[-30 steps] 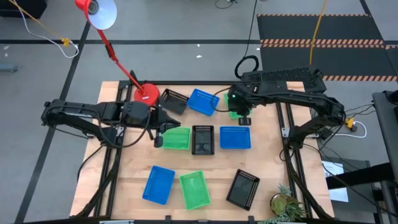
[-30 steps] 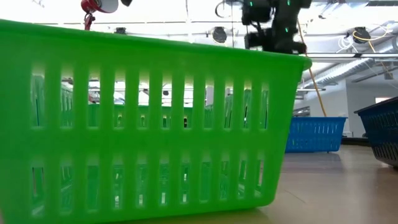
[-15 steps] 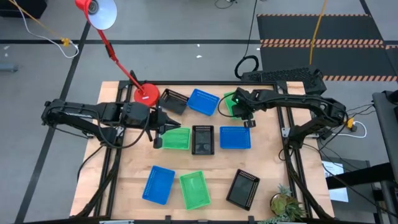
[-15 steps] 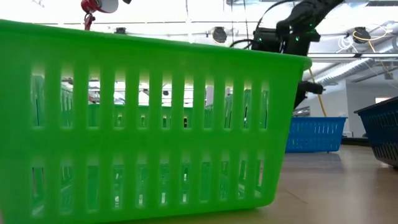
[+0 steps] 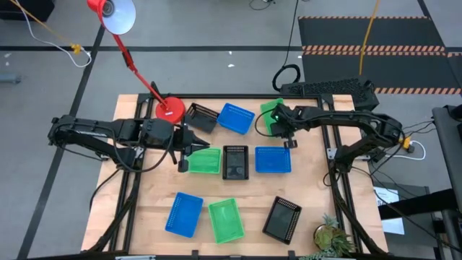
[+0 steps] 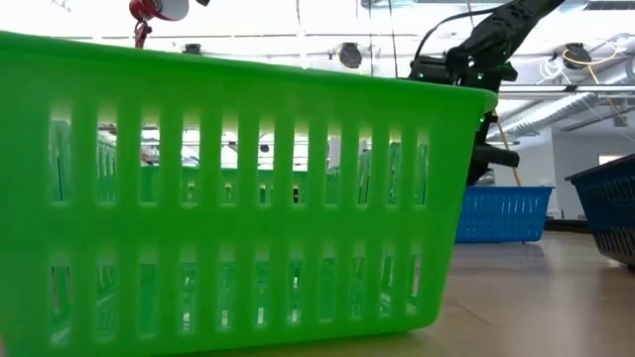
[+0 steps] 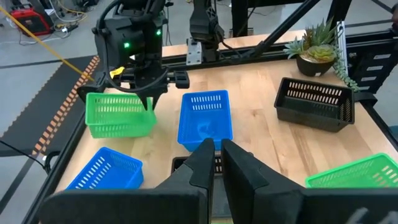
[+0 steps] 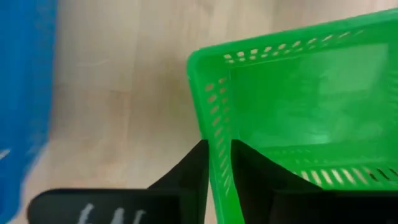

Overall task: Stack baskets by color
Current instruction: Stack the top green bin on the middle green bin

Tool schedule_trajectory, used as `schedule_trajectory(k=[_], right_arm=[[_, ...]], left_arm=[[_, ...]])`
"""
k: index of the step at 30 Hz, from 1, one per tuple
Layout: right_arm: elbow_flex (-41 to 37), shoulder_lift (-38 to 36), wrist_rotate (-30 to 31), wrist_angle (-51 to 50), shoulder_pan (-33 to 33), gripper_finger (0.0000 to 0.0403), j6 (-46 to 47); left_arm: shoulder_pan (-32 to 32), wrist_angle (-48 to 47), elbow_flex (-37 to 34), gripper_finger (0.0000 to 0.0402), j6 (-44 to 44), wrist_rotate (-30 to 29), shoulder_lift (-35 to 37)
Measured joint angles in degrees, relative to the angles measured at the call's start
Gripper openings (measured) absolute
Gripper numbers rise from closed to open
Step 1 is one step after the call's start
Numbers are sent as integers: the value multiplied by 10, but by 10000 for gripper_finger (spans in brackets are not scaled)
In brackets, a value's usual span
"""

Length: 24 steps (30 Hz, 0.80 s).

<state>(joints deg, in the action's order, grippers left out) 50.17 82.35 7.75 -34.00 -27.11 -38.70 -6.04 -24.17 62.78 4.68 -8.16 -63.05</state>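
Looks like a robotics lab: wooden table [image 5: 159, 217] on a metal frame, grey floor, hazard-striped mat [image 5: 372, 49], exposed ceiling ducts [image 6: 556, 109].

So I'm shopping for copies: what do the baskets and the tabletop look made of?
The green basket at the right gripper looks like moulded plastic, slightly glossy, with punched slots in thin walls. The blue basket looks the same. The table appears to be pale wood or wood laminate, showing grain lines with a matte finish.
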Motion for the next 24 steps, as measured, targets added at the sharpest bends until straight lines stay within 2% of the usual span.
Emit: schedule_trajectory(k=[4, 15, 19, 24], right_arm=[[0, -13, 14, 3, 3, 61, -10], [0, -28, 11, 10, 2, 124, -30], [0, -14, 10, 34, 1, 117, -48], [0, 14, 10, 51, 1, 78, -75]], left_arm=[[0, 0, 0, 33, 2, 0, 0], [0, 0, 0, 33, 10, 0, 0], [0, 1, 0, 33, 10, 0, 0], [0, 4, 0, 33, 9, 0, 0]])
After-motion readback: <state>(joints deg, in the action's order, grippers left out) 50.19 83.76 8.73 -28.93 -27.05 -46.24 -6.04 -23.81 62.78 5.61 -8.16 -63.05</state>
